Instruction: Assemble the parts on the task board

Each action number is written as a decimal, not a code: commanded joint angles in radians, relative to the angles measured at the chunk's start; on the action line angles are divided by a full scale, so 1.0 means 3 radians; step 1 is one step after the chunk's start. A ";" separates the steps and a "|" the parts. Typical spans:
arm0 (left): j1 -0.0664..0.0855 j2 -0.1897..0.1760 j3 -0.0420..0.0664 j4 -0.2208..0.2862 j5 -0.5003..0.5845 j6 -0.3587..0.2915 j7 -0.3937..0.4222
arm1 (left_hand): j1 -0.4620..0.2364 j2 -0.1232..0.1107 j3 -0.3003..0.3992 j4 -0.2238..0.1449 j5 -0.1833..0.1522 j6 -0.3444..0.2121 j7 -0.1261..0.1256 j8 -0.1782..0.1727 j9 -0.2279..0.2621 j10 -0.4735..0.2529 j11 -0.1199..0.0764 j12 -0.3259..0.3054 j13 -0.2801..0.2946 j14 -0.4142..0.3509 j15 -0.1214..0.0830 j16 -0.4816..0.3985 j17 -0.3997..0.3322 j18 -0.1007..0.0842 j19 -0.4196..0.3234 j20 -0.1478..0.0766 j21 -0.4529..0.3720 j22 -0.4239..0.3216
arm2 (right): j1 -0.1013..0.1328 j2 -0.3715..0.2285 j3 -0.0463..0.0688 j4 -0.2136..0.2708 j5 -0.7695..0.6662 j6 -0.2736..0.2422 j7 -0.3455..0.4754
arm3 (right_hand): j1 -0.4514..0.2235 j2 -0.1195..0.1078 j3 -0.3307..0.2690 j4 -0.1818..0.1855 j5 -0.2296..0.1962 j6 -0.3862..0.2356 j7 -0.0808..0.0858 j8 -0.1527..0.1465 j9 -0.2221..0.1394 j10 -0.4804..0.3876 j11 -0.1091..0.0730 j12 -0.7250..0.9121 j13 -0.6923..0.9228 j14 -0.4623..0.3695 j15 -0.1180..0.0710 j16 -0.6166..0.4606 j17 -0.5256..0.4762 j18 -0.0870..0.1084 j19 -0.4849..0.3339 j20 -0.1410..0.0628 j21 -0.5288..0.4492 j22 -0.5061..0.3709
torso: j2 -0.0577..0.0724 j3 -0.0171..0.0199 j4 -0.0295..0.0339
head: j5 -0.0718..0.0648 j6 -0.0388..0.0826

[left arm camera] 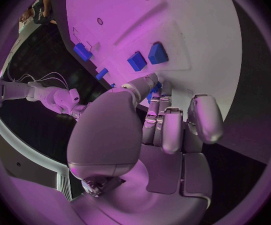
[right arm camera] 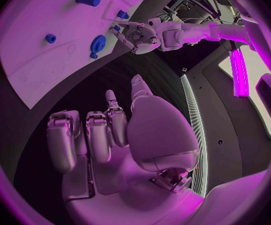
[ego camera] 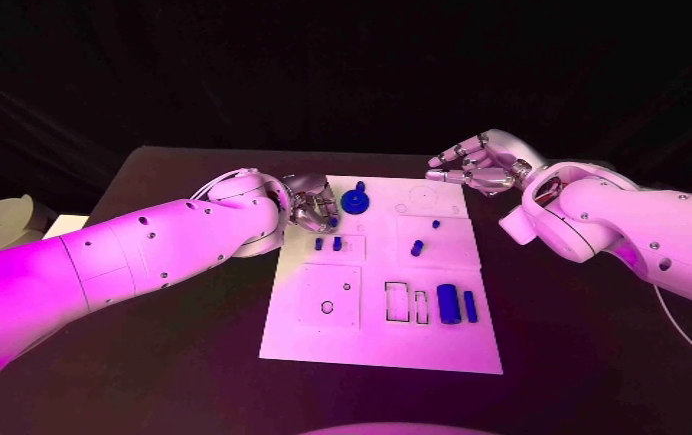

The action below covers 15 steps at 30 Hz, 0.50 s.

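I see the black desk (ego camera: 173, 355) carrying the white rectangular task board (ego camera: 378, 340) at its middle. My left hand (ego camera: 307, 205) sits at the board's far left edge, just beside the blue gear-shaped part (ego camera: 355, 198), probably poised to work it; whether its curled fingers pinch anything I cannot tell. My right hand (ego camera: 476, 165) hovers off the far right corner, fingers curled in on nothing, apparently waiting. Small blue parts (ego camera: 456, 304) lie in near-right recesses.
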State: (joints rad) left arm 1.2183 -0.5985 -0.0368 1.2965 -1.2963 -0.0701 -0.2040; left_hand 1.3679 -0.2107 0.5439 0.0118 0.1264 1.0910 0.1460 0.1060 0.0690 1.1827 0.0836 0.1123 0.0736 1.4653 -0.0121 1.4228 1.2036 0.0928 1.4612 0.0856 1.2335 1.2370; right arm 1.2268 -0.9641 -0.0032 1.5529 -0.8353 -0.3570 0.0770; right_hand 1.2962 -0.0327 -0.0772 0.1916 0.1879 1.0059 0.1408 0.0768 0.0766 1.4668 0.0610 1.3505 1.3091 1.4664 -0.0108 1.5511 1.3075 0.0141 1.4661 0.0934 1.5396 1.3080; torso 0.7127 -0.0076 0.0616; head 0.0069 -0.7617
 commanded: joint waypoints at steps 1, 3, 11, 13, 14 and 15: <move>-0.0002 -0.0001 -0.0002 0.0004 -0.0025 0.0046 -0.0025 | -0.0051 -0.0022 -0.0044 0.0005 -0.0005 -0.0041 0.0018 -0.0038 -0.0005 -0.0020 0.0005 -0.0024 -0.0002 0.0120 0.0031 -0.0023 -0.0015 -0.0026 0.0004 0.0025 -0.0026 -0.0009 | -0.0002 0.0001 0.0000 0.0002 -0.0002 0.0007 0.0032 | -0.0004 0.0028 -0.0014 -0.0002 -0.0006 0.0009 0.0001 -0.0006 0.0005 0.0048 -0.0017 0.0010 0.0507 0.0319 -0.0017 -0.0015 0.0765 0.0006 0.0225 -0.0008 -0.0015 0.0669 | 0.0001 -0.0001 0.0000 | -0.0003 0.0000; -0.0002 -0.0003 -0.0002 0.0004 -0.0026 0.0034 -0.0027 | -0.0058 -0.0029 -0.0059 0.0008 -0.0004 -0.0086 0.0017 -0.0071 -0.0011 -0.0024 0.0006 -0.0031 -0.0002 0.0119 0.0032 -0.0024 -0.0021 -0.0024 0.0004 0.0028 -0.0034 -0.0015 | -0.0002 0.0001 0.0000 0.0002 -0.0004 -0.0014 0.0032 | -0.0004 0.0028 -0.0018 -0.0002 -0.0006 0.0009 0.0001 -0.0006 0.0005 0.0045 -0.0017 0.0005 0.0504 0.0318 -0.0017 -0.0017 0.0762 0.0007 0.0223 -0.0008 -0.0017 0.0667 | 0.0001 -0.0001 0.0000 | -0.0004 0.0001; -0.0002 -0.0027 -0.0001 0.0007 -0.0027 -0.0017 -0.0037 | -0.0053 -0.0037 -0.0103 0.0008 0.0001 -0.0261 0.0032 -0.0152 -0.0020 -0.0074 0.0021 -0.0078 -0.0007 0.0114 0.0043 -0.0029 -0.0046 -0.0018 0.0004 0.0040 -0.0067 -0.0040 | -0.0002 -0.0004 0.0000 -0.0012 -0.0019 -0.0056 0.0013 | -0.0002 0.0024 -0.0025 -0.0002 -0.0004 0.0008 0.0001 -0.0007 0.0005 0.0031 -0.0017 -0.0028 0.0488 0.0314 -0.0017 -0.0028 0.0747 0.0011 0.0215 -0.0008 -0.0025 0.0653 | 0.0003 -0.0002 -0.0002 | -0.0011 0.0003; -0.0002 -0.0037 -0.0001 0.0008 -0.0027 -0.0034 -0.0037 | -0.0050 -0.0038 -0.0115 0.0009 0.0000 -0.0305 0.0036 -0.0153 -0.0021 -0.0093 0.0025 -0.0091 -0.0009 0.0113 0.0046 -0.0030 -0.0051 -0.0017 0.0005 0.0044 -0.0073 -0.0044 | -0.0002 -0.0005 0.0000 -0.0019 -0.0022 -0.0058 0.0007 | -0.0002 0.0023 -0.0027 -0.0003 -0.0003 0.0008 0.0001 -0.0007 0.0005 0.0028 -0.0016 -0.0034 0.0484 0.0314 -0.0017 -0.0029 0.0745 0.0011 0.0214 -0.0008 -0.0026 0.0651 | 0.0002 -0.0002 -0.0001 | -0.0014 0.0003; -0.0002 -0.0039 -0.0001 0.0008 -0.0027 -0.0037 -0.0037 | -0.0046 -0.0037 -0.0123 0.0008 0.0001 -0.0335 0.0039 -0.0152 -0.0021 -0.0110 0.0027 -0.0103 -0.0012 0.0113 0.0049 -0.0031 -0.0055 -0.0015 0.0003 0.0045 -0.0085 -0.0054 | -0.0002 -0.0006 0.0000 -0.0020 -0.0023 -0.0058 0.0006 | -0.0001 0.0022 -0.0029 -0.0003 -0.0003 0.0007 0.0001 -0.0007 0.0005 0.0025 -0.0016 -0.0041 0.0481 0.0314 -0.0017 -0.0030 0.0744 0.0011 0.0213 -0.0008 -0.0027 0.0650 | 0.0002 -0.0003 -0.0001 | -0.0014 0.0003; -0.0002 -0.0046 0.0000 0.0009 -0.0027 -0.0048 -0.0034 | -0.0041 -0.0036 -0.0135 0.0008 0.0001 -0.0377 0.0039 -0.0151 -0.0021 -0.0135 0.0027 -0.0117 -0.0016 0.0112 0.0049 -0.0030 -0.0058 -0.0011 0.0000 0.0047 -0.0101 -0.0067 | -0.0002 -0.0007 0.0000 -0.0024 -0.0025 -0.0058 0.0001 | -0.0001 0.0022 -0.0029 -0.0003 -0.0003 0.0007 0.0001 -0.0007 0.0005 0.0025 -0.0016 -0.0041 0.0481 0.0314 -0.0017 -0.0030 0.0744 0.0011 0.0213 -0.0008 -0.0027 0.0650 | 0.0002 -0.0003 -0.0001 | -0.0014 0.0001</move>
State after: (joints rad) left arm 1.2187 -0.6107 -0.0361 1.2987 -1.2989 -0.0760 -0.2085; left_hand 1.3602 -0.2185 0.5069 0.0138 0.1264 0.9836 0.1569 0.0649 0.0641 1.1468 0.0912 0.0809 0.0711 1.4653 -0.0051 1.4173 1.1869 0.0929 1.4612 0.0928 1.2064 1.2183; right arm 1.2268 -0.9660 -0.0032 1.5467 -0.8357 -0.3694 0.0766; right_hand 1.2962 -0.0328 -0.0799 0.1888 0.1879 1.0059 0.1408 0.0768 0.0765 1.4668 0.0610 1.3453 1.3093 1.4664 -0.0108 1.5473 1.3073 0.0141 1.4661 0.0934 1.5356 1.3078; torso 0.7132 -0.0081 0.0613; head 0.0033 -0.7606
